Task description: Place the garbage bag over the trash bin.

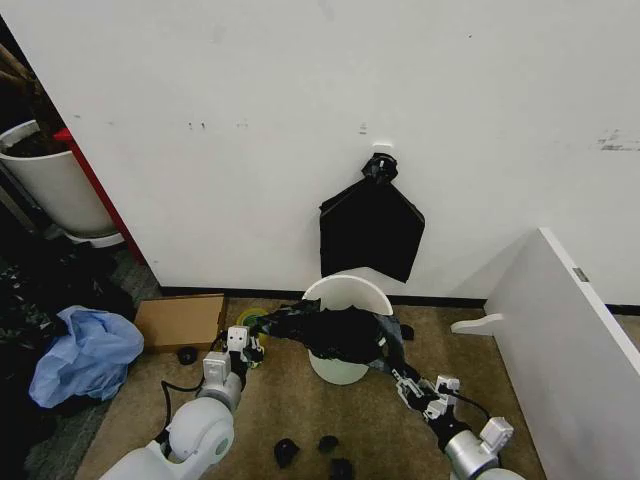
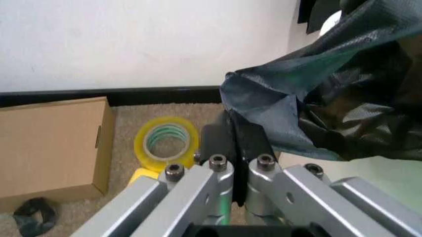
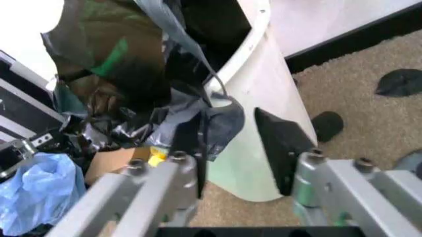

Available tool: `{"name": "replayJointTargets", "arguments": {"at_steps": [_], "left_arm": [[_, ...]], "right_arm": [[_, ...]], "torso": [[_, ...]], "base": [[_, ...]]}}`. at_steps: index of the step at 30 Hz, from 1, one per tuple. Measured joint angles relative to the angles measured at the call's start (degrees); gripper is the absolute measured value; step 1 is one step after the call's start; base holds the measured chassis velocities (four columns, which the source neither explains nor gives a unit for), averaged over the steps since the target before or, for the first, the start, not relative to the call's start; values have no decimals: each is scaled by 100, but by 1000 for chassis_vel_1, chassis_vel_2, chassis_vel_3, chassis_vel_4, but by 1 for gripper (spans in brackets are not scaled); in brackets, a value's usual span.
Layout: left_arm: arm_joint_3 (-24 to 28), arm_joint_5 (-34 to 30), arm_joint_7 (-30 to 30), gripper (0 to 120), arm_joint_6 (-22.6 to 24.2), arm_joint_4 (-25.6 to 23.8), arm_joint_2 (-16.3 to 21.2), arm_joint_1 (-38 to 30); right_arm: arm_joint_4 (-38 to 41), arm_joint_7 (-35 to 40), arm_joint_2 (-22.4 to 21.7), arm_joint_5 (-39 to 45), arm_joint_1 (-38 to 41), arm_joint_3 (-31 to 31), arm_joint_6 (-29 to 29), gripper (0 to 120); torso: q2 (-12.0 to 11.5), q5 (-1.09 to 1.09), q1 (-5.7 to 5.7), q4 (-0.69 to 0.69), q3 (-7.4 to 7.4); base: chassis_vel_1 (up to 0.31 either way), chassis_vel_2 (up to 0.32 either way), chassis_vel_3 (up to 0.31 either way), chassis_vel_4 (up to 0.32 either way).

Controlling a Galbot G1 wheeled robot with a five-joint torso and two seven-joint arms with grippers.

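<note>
Bag draped across the bin's mouth, not yet pulled down around its rim.

We see the thin, glossy black plastic garbage bag (image 1: 335, 332) bunched over the front of the small round cream-white plastic trash bin (image 1: 350, 292), low at the centre of the head view; the back rim is bare. Our left gripper (image 2: 234, 143) has its fingers closed on the bag's left edge; our right gripper (image 3: 240, 143) is closing, its fingers still slightly apart, a bag flap lying against one. Spreading and tucking remain, we judge.

Head looks down; both wrists (close) share the trash bin (image 1: 345, 330).
</note>
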Motion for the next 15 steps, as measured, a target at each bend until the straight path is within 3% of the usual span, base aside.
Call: {"name": "replayJointTargets", "arguments": {"at_steps": [6,15], "left_arm": [[-14,0,-2,0,3,-16,8,14],[-56,53,7,0,12,-51,4,43]], "right_arm": [[-4,81,1,-78,-3,-6,-13,0],[136,96,9,-225,-71,-19,-8,0]], "torso": [[0,0,0,0,0],[0,0,0,0,0]], "base": [[0,0,0,0],[0,0,0,0]]}}
